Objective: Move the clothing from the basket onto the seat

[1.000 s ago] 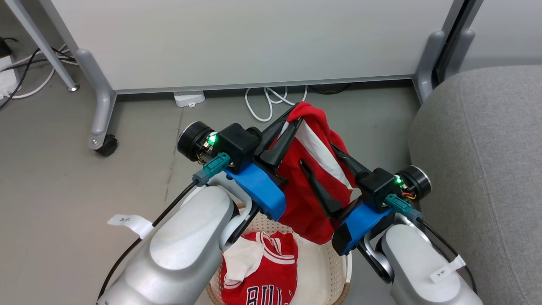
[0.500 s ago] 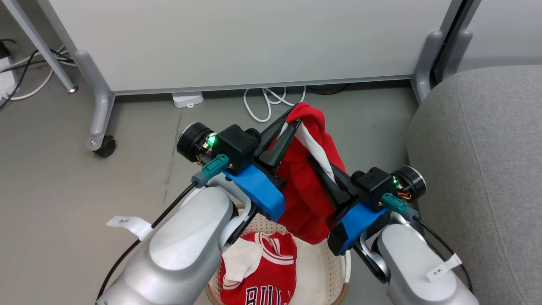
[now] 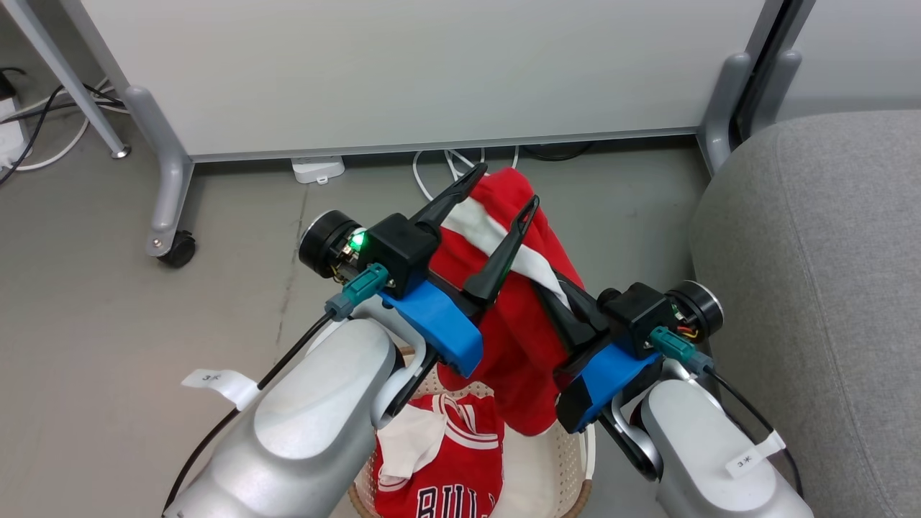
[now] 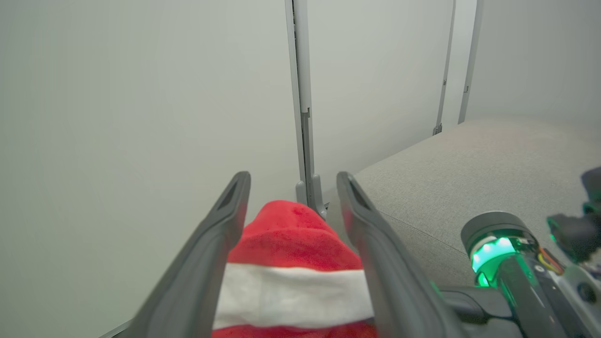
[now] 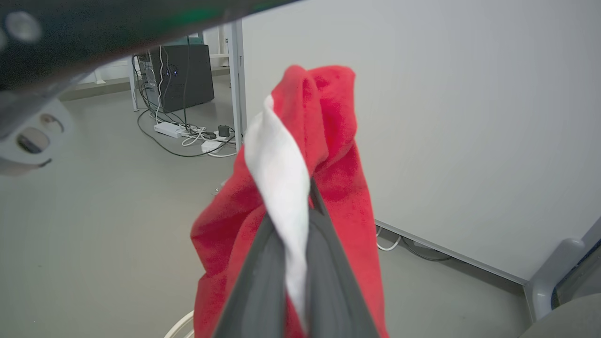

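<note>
The soft red garment with a white stripe (image 3: 518,338) hangs in the middle of the head view, lifted clear above the basket and draped from its bunched top down to a loose lower edge. The right gripper (image 3: 554,298) has its two dark fingers pressed together on the fabric at the stripe. In the right wrist view the right gripper (image 5: 305,206) pinches the white band, with the garment (image 5: 324,155) rising above the fingertips and falling on both sides. The left gripper (image 3: 506,185) stands spread wide around the garment's top. In the left wrist view its fingers (image 4: 371,234) flank the red and white cloth (image 4: 291,263) without squeezing it.

At the bottom centre of the head view, the cream-white perforated plastic basket with a brown woven rim (image 3: 568,453) sits on the floor under the arms. The red jersey with black lettering and white trim (image 3: 446,460) lies crumpled inside it, to the left.

The large light-grey upholstered sofa (image 3: 813,288) fills the right edge of the frame, well apart from the garment. A white partition panel on grey legs (image 3: 432,65) crosses the top, with white cables (image 3: 432,180) looped on the grey floor below it.
</note>
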{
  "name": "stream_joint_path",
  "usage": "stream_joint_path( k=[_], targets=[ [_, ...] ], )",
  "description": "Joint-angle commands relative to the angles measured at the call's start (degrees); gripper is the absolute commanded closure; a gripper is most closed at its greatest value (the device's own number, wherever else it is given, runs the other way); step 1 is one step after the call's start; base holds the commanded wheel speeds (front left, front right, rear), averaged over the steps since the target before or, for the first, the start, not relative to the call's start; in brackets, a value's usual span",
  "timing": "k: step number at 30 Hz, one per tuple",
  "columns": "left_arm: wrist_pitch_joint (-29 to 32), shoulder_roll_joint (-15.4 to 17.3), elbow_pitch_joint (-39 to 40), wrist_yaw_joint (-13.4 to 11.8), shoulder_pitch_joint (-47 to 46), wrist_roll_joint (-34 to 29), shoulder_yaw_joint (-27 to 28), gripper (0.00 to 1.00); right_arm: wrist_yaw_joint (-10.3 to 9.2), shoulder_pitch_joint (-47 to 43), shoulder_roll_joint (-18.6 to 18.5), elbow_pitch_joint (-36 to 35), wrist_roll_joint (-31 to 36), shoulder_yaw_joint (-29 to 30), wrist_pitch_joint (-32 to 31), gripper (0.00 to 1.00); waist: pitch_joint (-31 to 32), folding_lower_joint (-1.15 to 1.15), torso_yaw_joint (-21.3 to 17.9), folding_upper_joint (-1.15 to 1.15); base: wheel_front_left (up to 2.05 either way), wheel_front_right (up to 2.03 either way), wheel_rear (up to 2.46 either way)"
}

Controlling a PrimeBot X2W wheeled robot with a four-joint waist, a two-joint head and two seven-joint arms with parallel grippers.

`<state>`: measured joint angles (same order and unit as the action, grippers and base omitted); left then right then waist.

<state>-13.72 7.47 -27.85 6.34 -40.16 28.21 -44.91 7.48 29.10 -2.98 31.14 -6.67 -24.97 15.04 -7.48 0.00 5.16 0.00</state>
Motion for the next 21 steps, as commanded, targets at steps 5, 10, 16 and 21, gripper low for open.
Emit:
stream_joint_path(
  k=[5, 10, 16, 21],
  targets=[
    [-0.5, 0.4, 0.0, -0.7, -0.9, -0.3, 0.0, 0.0, 0.03, -0.3, 0.2, -0.6, -0.8, 0.5, 0.2, 1.0, -0.4, 0.0, 0.0, 0.0, 0.0, 0.0, 0.0],
    [-0.6, 0.6, 0.3, -1.2, -0.8, -0.5, 0.0, 0.0, 0.03, -1.0, 0.1, -1.3, -1.6, 1.8, 0.2, 1.0, -0.9, 0.0, -0.7, 0.0, 0.0, 0.0, 0.0],
    [-1.0, 0.8, 0.7, -1.2, -0.2, -0.9, -0.6, 0.0, 0.03, -1.9, 0.1, -2.5, -1.9, 3.8, 0.2, 1.0, -1.6, 0.0, -3.2, 0.0, 0.0, 0.0, 0.0],
    [-1.2, 0.9, 1.7, -1.0, 0.4, -1.1, -1.0, 0.0, 0.03, -2.8, 0.1, -3.5, -1.4, 5.1, 0.2, 1.0, -2.4, 0.0, -6.2, 0.0, 0.0, 0.0, 0.0]
  ],
)
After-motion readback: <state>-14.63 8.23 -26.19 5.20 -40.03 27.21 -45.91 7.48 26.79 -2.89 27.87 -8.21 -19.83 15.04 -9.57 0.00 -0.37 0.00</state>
